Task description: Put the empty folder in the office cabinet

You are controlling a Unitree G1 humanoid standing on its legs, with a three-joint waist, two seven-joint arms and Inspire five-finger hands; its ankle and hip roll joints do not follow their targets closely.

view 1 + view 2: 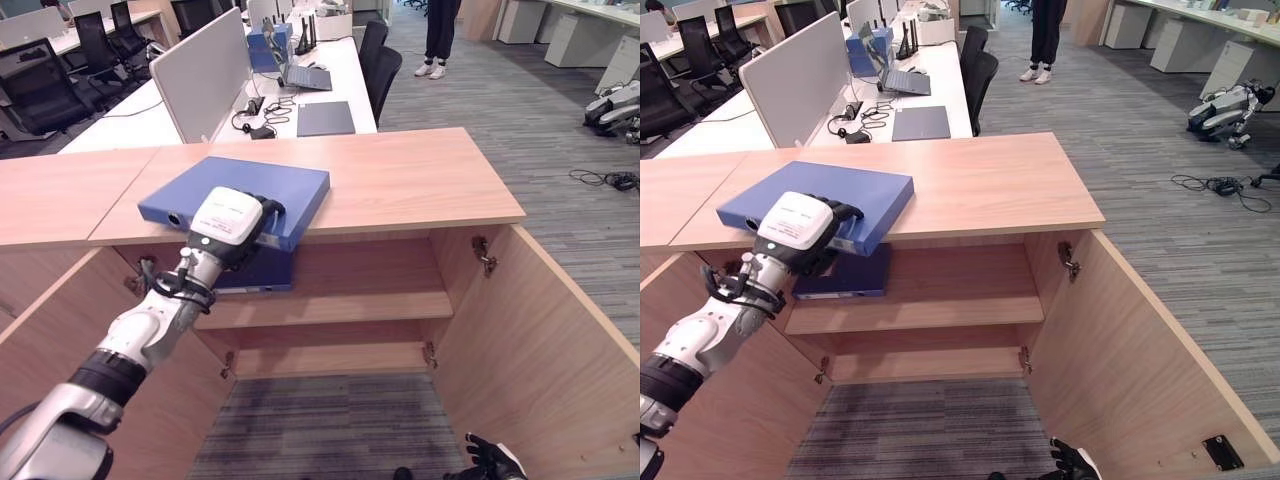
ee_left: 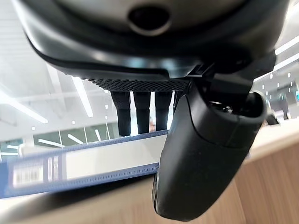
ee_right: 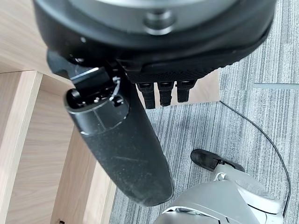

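Observation:
A blue folder [image 1: 245, 195] lies flat on the wooden cabinet top [image 1: 420, 180], with its near corner hanging over the front edge. My left hand [image 1: 232, 222] is at that overhanging edge. In the left wrist view its fingers [image 2: 140, 109] reach over the folder [image 2: 84, 161] and its thumb [image 2: 201, 154] sits below, closing on it. A second blue folder [image 1: 255, 272] lies on the cabinet's upper shelf [image 1: 350, 305], right under the hand. Low by the floor, my right hand [image 1: 490, 462] hangs open, its fingers [image 3: 161, 93] relaxed and holding nothing.
Both cabinet doors stand open, the right door [image 1: 540, 340] swung towards me. Behind the cabinet stand desks with a white partition [image 1: 200, 70], a laptop and office chairs. A person [image 1: 440, 40] stands in the far aisle. A robot dog [image 1: 615, 105] lies at the right.

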